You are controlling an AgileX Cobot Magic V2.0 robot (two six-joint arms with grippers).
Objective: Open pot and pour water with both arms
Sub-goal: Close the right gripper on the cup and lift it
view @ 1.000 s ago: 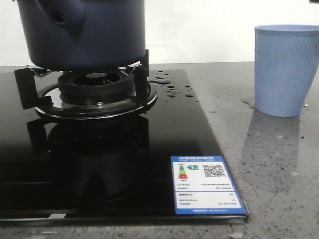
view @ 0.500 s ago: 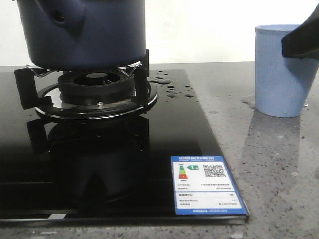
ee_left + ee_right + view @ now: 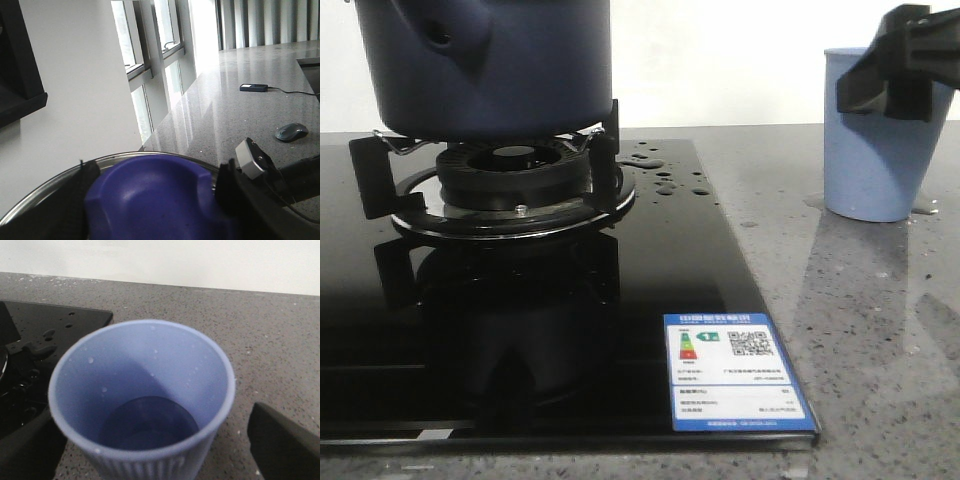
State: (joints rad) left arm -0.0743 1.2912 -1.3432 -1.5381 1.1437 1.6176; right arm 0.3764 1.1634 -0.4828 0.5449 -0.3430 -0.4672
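The dark navy pot (image 3: 485, 70) stands on the burner at the far left, its top out of the front view. In the left wrist view my left gripper (image 3: 150, 196) has a black finger pressed against each side of the blue lid knob (image 3: 160, 212), above the lid's metal rim (image 3: 125, 157). My right gripper (image 3: 895, 75) is at the pale blue ribbed cup (image 3: 875, 165), which stands upright. In the right wrist view the right gripper (image 3: 150, 452) straddles the cup (image 3: 145, 390); one finger touches it and a gap shows at the other. Water drops (image 3: 665, 180) lie on the cooktop.
The pot rests on a burner grate (image 3: 515, 175) on a black glass cooktop (image 3: 520, 330) with an energy label (image 3: 735, 385). Grey stone counter (image 3: 880, 350) lies to the right, with a thin puddle (image 3: 815, 205) by the cup. A mouse (image 3: 291, 131) lies on a far counter.
My right gripper has come in from the right to the cup's rim. The cup has shifted slightly. The pot has not moved.
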